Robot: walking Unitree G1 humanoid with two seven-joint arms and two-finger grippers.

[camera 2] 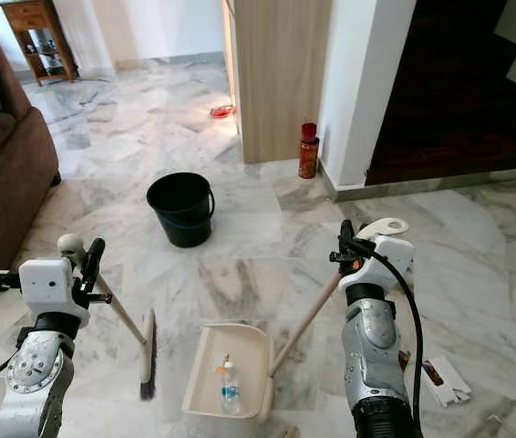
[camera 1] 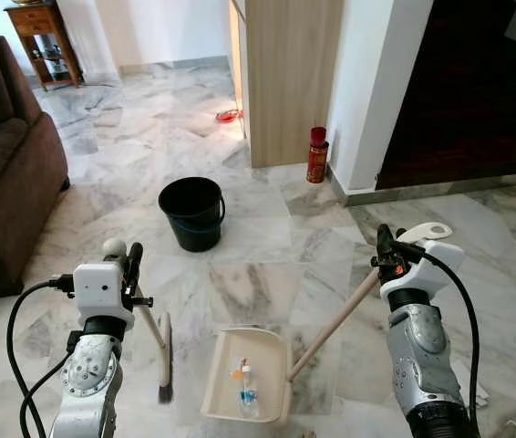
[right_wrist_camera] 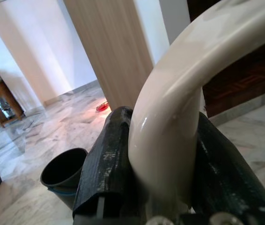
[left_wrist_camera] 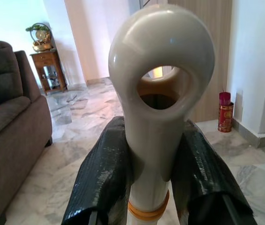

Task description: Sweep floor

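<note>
The broom point(camera 1: 160, 351) stands on the marble floor point(camera 1: 267, 274) at the robot's left, bristles down, its cream handle slanting up into the left gripper point(left_wrist_camera: 153, 159), whose two black fingers point(left_wrist_camera: 102, 178) are pressed against the handle just under its looped end. Just beside it, to the right, the cream dustpan point(camera 1: 281, 365) lies flat on the floor with a small plastic bottle point(camera 1: 247, 391) and a bit of orange litter inside. Its long handle rises up and to the right into the right gripper point(right_wrist_camera: 163, 173), which pinches it below the curved grip.

Ahead of the dustpan, well apart, a black bucket point(camera 1: 191, 213) stands on the open floor. Beyond it a wood-panelled pillar point(camera 1: 290, 78) rises, with a red canister point(camera 1: 317, 155) at its base beside a white wall. A brown sofa point(camera 1: 3, 164) lines the left side, and a small wooden side table point(camera 1: 44, 36) stands far back. Dark stairs point(camera 1: 477, 91) climb at the right. A scrap of packaging point(camera 2: 445, 381) lies on the floor near the right arm.
</note>
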